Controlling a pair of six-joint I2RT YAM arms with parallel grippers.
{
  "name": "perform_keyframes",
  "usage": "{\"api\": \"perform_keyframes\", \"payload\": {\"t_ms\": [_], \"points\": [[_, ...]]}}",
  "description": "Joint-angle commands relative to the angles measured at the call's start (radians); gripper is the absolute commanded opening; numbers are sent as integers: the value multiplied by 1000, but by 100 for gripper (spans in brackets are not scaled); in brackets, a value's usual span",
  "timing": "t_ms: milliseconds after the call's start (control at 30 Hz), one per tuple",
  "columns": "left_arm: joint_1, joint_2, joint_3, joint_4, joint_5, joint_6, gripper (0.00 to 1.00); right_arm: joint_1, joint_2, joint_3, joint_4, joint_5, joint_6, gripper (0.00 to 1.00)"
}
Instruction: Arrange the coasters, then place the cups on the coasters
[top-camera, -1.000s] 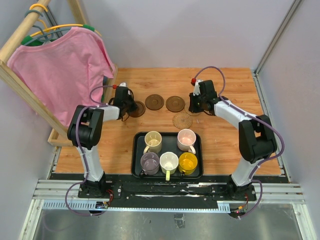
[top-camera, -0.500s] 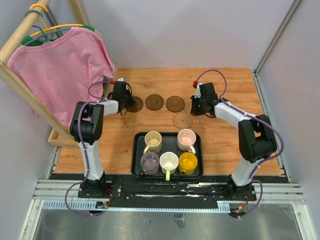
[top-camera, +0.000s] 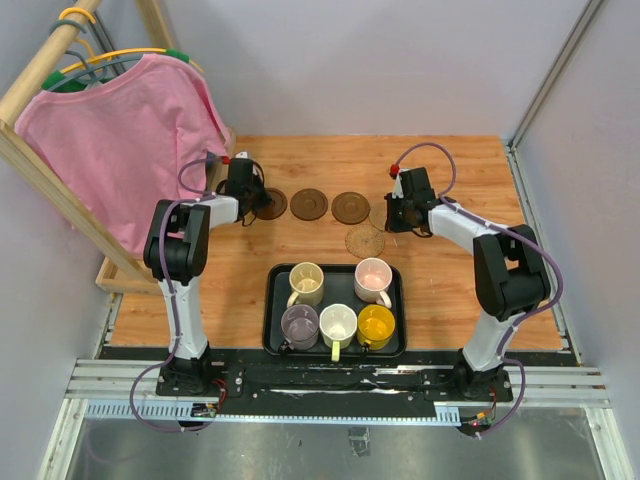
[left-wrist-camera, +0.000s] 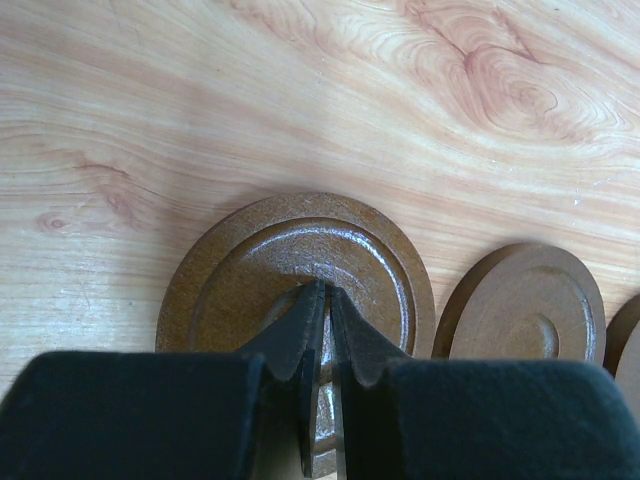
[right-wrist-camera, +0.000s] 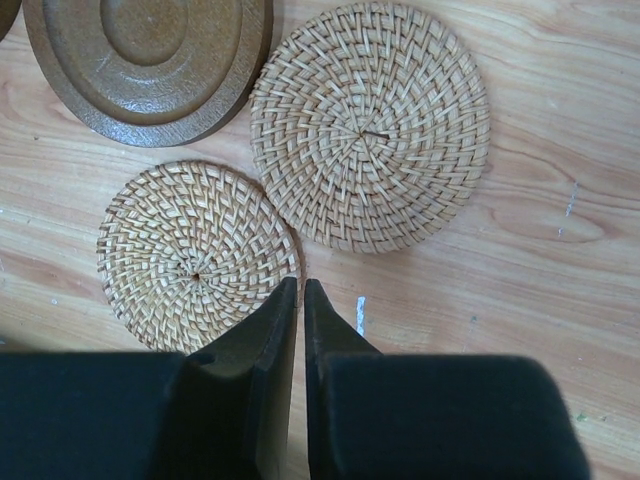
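Observation:
My left gripper (top-camera: 254, 199) (left-wrist-camera: 325, 290) is shut over the middle of a dark brown coaster (top-camera: 270, 205) (left-wrist-camera: 300, 280) at the left end of the row. Two more dark brown coasters (top-camera: 309, 203) (top-camera: 350, 207) lie to its right. My right gripper (top-camera: 400, 214) (right-wrist-camera: 301, 286) is shut and holds nothing. Its tips hover at the edge of a woven tan coaster (right-wrist-camera: 195, 255) (top-camera: 365, 240). A second woven coaster (right-wrist-camera: 370, 125) lies just beyond, partly hidden under the arm in the top view. Several cups, such as the cream (top-camera: 306, 281), pink (top-camera: 373, 277) and amber (top-camera: 376, 324) ones, stand in the black tray (top-camera: 271, 300).
A wooden rack with a pink shirt (top-camera: 130, 130) stands along the table's left side, close to my left arm. Grey walls close off the back and right. The tray sits between the two arm bases at the near edge.
My left gripper has moved the dark brown coaster a little farther from the bases, into line with the other two. The right gripper's jaws have closed further.

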Motion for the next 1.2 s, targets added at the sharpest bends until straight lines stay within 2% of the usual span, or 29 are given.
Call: {"api": "perform_keyframes", "payload": {"t_ms": [0, 233, 600, 933, 1167], "points": [[9, 34, -2, -56, -14, 11, 12, -28, 15, -3, 14, 37, 18, 8], [9, 9, -33, -47, -10, 7, 12, -51, 36, 29, 14, 61, 9, 8], [9, -18, -70, -52, -20, 11, 12, -88, 126, 149, 15, -8, -18, 8], [9, -48, -107, -60, -29, 10, 12, -83, 177, 221, 34, -248, -45, 8], [9, -53, -123, -54, -13, 4, 12, -20, 188, 203, 27, -285, -90, 8]]}}
